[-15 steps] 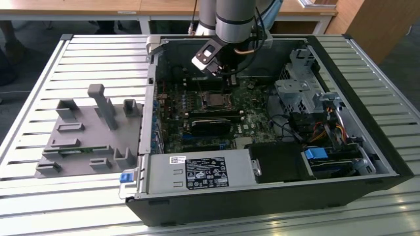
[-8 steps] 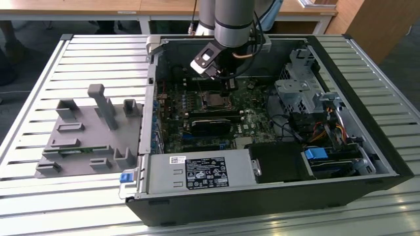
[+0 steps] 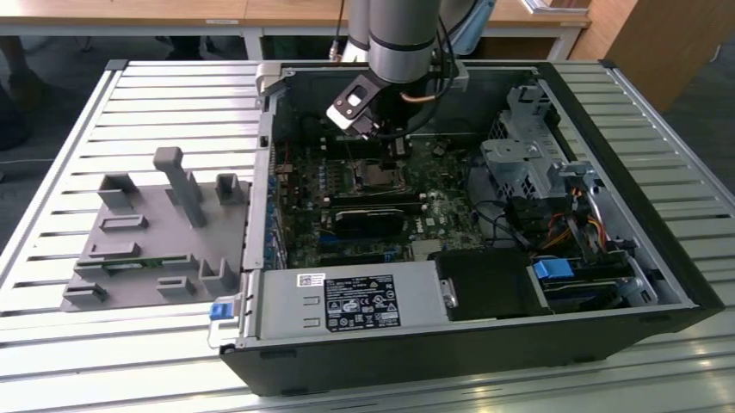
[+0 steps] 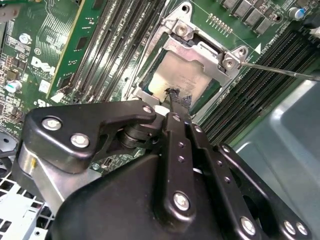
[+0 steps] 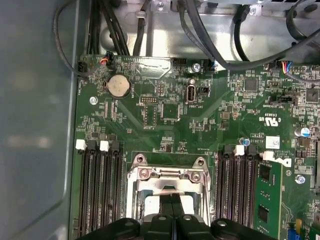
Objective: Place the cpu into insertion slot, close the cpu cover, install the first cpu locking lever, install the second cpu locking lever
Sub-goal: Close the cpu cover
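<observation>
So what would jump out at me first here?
An open computer case sits on the slatted table, with the robot arm reaching down into it. In the second wrist view the black gripper, fingers together, points at the pale cpu framed by the silvery cpu cover.

A table of pale metal slats (image 3: 69, 361) is seen under even light — soft glare is carried along its ribs. Behind it, wooden desks (image 3: 138, 10) on white legs are set; a wooden cabinet (image 3: 660, 43) is placed at the exterior view's right, over dark floor (image 3: 712, 129).
</observation>
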Controlling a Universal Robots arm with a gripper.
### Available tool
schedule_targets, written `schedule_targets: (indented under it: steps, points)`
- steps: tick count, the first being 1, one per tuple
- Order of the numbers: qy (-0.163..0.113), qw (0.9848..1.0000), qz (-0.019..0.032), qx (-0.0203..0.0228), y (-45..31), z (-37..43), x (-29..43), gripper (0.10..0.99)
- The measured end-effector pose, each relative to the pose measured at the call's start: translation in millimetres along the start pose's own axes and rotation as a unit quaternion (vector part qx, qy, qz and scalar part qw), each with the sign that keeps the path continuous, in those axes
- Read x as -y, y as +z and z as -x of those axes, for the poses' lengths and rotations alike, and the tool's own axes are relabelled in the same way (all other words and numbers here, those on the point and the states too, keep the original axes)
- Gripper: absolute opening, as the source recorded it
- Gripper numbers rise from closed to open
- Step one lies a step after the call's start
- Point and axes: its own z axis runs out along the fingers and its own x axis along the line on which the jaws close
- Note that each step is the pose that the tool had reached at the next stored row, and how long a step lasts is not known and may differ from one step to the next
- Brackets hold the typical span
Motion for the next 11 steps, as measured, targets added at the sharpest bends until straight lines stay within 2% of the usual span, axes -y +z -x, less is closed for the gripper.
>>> schedule_targets:
  steps: [4, 11]
  points:
    - [0.0, 1.0, 0.0, -0.0002, 0.2, 0.5, 0.5, 0.106]
    - [0.0, 1.0, 0.0, -0.0001, 0.5, 0.5, 5.8, 0.106]
